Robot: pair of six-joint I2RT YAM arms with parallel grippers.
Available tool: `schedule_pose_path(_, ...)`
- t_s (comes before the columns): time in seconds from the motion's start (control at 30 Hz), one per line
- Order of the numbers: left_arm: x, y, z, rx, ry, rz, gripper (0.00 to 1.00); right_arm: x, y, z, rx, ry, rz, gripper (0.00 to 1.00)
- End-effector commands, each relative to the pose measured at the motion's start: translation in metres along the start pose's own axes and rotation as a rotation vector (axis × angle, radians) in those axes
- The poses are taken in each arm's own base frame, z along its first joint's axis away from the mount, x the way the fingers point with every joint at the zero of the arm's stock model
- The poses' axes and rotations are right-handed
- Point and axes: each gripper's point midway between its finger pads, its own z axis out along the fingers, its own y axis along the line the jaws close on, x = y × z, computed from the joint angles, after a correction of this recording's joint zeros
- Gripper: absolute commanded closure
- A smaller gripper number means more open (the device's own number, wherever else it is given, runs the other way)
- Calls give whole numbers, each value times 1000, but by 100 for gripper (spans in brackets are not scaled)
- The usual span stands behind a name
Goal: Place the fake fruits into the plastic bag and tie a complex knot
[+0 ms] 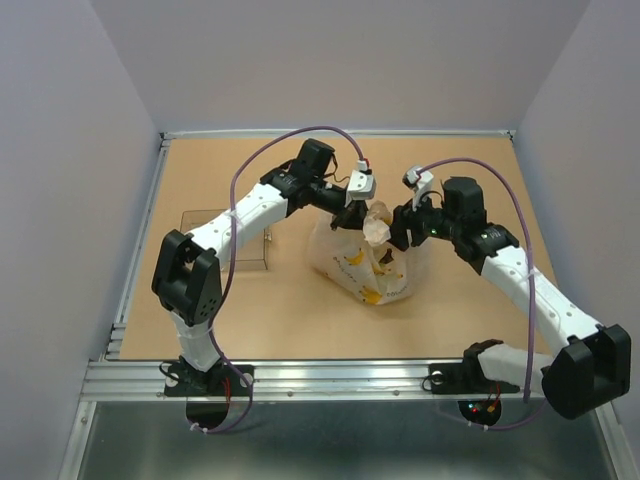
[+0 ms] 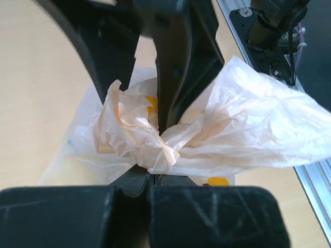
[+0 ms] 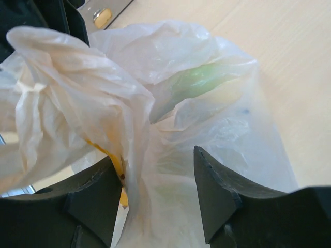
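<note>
My left jaws clenched on bunched neck of plastic bag (image 2: 248,129); my right jaws apart, straddling bag. One bag.

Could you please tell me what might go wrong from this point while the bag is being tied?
1. The left gripper is shut on only a thin bunch of the plastic bag at its neck. A hard pull may tear the film or let it slip out.
2. The right gripper is open with loose film between its jaws, so closing could catch the wrong fold and spoil the knot.
</note>
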Motion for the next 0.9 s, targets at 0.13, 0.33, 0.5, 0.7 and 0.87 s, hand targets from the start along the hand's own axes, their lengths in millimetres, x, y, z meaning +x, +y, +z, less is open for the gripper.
schedule_pose_path(0.13, -46, -9, -24, -18, -171, 16, 100, -29, 16, -15, -77, -124, -48, 42)
schedule_pose_path(0.33, -45, -9, -25, -33, -166, 6, 100, -32, 27, -8, -164, -145, -47, 37)
schedule_pose_path(0.5, -44, -11, -24, -25, -167, -16, 93, -30, 26, -3, -180, -145, -56, 72)
schedule_pose_path(0.7, -34, -13, -32, -75, -71, -2, 78, -38, 11, -5, -83, -162, -74, 100)
schedule_pose_path(0.87, -20, -10, -30, -117, 32, -24, 51, -33, 16, -6, -119, -135, -112, 100)
